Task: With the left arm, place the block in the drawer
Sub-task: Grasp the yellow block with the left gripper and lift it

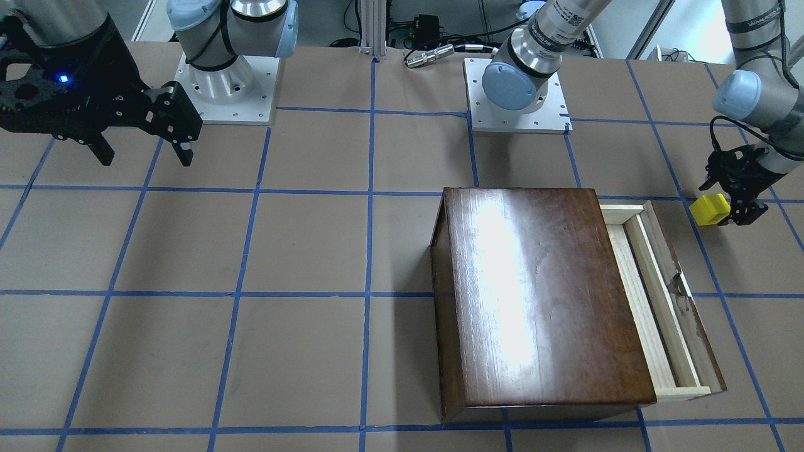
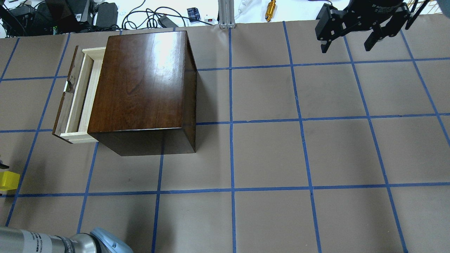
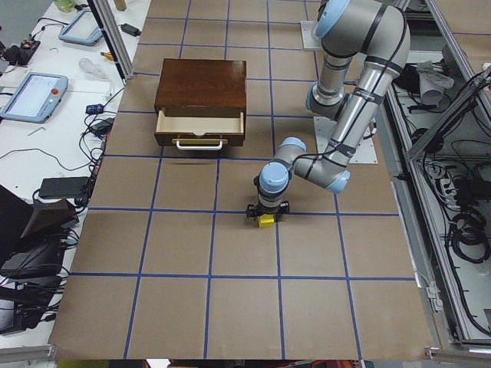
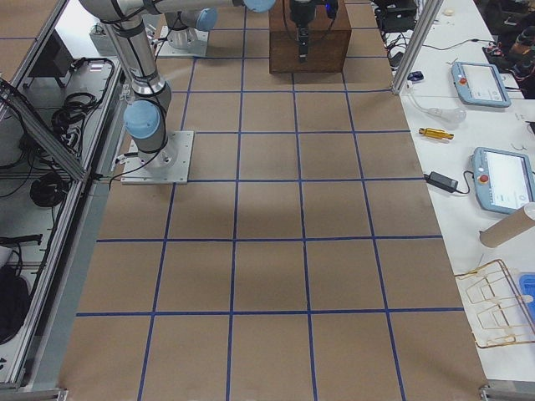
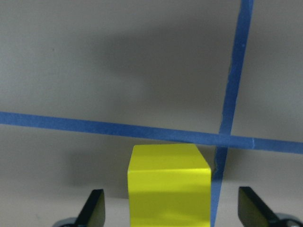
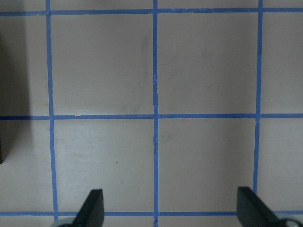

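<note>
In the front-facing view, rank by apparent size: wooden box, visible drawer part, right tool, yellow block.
1. wooden box
2. visible drawer part and right tool: they look alike; the tool sits nearer the camera, so unsure
3. yellow block, smallest

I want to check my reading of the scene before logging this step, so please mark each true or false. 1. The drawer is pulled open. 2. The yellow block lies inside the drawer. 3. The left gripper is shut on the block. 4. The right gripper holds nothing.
1. True. The drawer sticks out of the wooden box, and its pale inside shows.
2. False. The block sits on the table outside the box, beside the drawer's end.
3. False. The left gripper is open. In the left wrist view its fingers stand on either side of the block with a gap on each side.
4. True. The right gripper is open over bare table, far from the box.
</note>
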Tool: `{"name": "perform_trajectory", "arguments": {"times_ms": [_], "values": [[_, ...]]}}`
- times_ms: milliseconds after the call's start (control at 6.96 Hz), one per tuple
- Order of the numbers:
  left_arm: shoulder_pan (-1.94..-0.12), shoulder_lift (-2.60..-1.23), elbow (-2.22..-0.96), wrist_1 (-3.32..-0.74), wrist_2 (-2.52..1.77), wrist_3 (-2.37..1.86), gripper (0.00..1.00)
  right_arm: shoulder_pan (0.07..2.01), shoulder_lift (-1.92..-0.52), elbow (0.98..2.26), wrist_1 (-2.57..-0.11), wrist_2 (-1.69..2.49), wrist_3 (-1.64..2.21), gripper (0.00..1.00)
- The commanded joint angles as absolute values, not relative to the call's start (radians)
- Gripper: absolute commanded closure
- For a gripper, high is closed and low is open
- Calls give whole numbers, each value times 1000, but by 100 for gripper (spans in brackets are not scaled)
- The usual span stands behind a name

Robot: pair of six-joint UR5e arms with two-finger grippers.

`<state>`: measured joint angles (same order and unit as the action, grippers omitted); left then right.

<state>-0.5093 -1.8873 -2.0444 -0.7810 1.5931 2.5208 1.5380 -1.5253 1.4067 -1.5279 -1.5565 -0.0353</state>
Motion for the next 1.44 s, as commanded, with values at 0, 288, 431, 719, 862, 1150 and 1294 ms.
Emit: {"name": "perform_trajectory", "arguments": {"times_ms": [0,288,431,719,862,1150,1294], "values": [[-509,-1898,-2040,-779,1582,2557,17,1537,-1525,1407,-1528,-1555,-35,0],[-509,-1898,-2040,-779,1583,2568,70,1539,-1526,1407,-1528,-1557,-35,0],[-509,-1896,-2042,-779,1583,2566,87,1539,-1526,1407,-1528,-1557,-35,0],[-509,-1896,-2042,-781,1586,2565,100,1537,-1525,1407,-1528,-1557,-35,0],[-509,-1894,-2043,-781,1586,2565,100,1539,-1525,1407,-1528,-1555,-35,0],[-511,-1858,-2033,-807,1595,2557,100,1539,-1526,1407,-1528,-1557,-35,0],[-520,-1833,-1988,-878,1592,2553,100,1539,-1526,1407,-1528,-1557,-35,0]]}}
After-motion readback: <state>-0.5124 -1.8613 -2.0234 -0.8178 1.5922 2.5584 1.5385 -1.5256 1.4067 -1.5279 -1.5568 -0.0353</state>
